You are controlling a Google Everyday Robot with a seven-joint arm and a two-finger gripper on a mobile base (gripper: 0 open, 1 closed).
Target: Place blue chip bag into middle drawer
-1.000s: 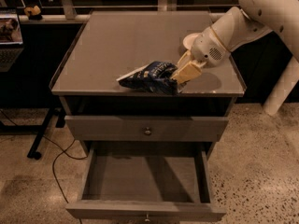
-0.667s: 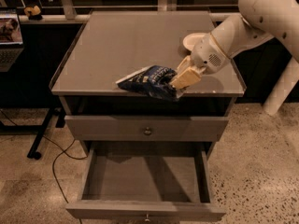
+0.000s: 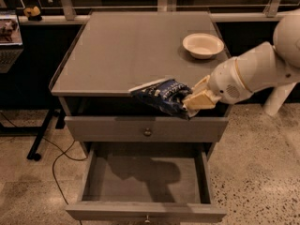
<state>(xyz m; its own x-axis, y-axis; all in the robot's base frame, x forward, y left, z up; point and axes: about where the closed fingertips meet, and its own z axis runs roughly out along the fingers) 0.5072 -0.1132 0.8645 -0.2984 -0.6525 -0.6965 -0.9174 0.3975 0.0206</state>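
My gripper [image 3: 196, 99] is shut on the right end of the blue chip bag [image 3: 161, 95], a crinkled dark-blue foil bag with white lettering. It holds the bag in the air at the front edge of the cabinet top, above the top drawer front. The middle drawer [image 3: 146, 179] stands pulled out below, wide and grey, with nothing inside; the bag's shadow falls on its floor. Its knob shows at the bottom edge of the camera view.
A white round bowl [image 3: 203, 45] sits on the grey cabinet top [image 3: 126, 50] at the back right. The closed top drawer front [image 3: 147, 129] has a small knob. A black stand leg and cable lie on the speckled floor at left.
My gripper has carried the chip bag from over the cabinet top forward and down to its front edge, above the open drawer. The bowl is now uncovered.
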